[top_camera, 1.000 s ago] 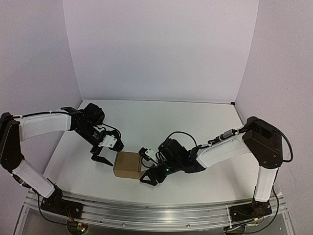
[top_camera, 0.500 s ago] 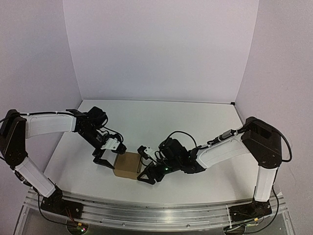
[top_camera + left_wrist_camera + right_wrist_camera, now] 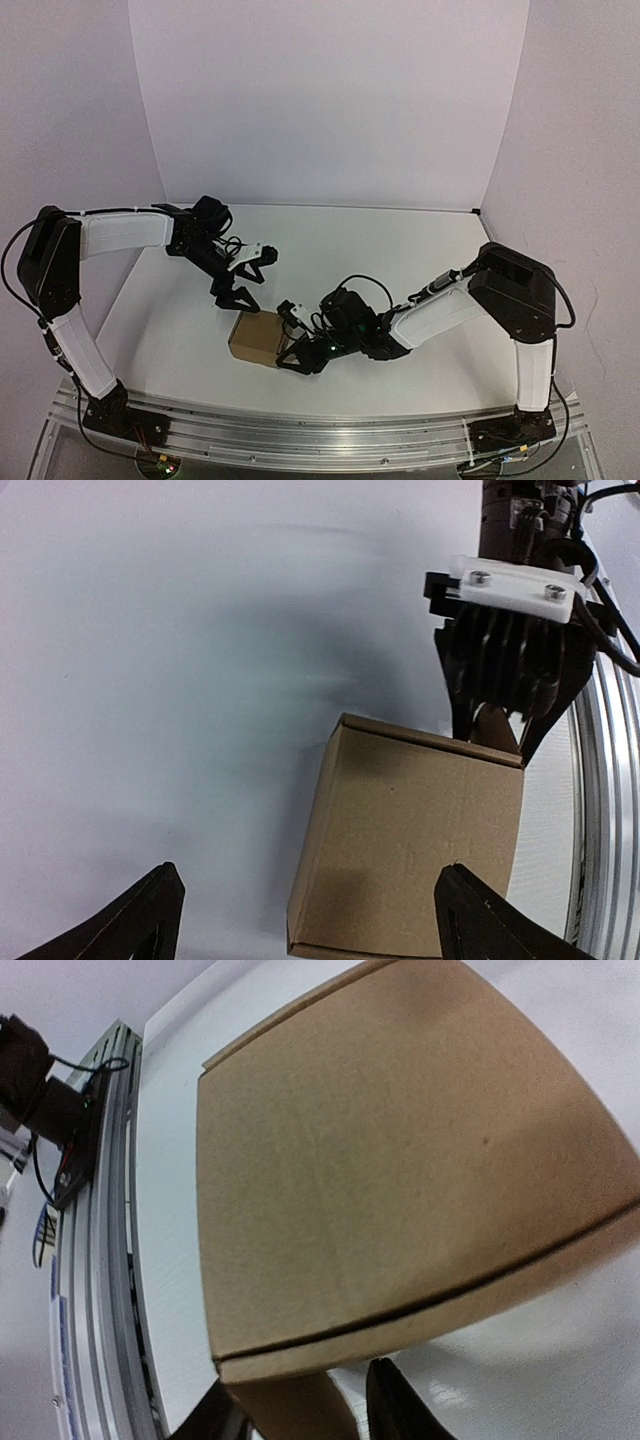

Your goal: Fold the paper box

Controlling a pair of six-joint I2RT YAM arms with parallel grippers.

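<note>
A white table top (image 3: 330, 250) is spread beneath the left claw (image 3: 255, 278) and the right claw (image 3: 292, 358), and pale lilac walls (image 3: 330, 100) are seen well beyond both claws, at the back and to either side. In front of the right claw, on its near side, a ribbed aluminium rail (image 3: 320, 432) is laid along the table's edge. A small dark board (image 3: 72, 1155) is mounted on that rail, well off to one side of that claw in the right wrist view.
</note>
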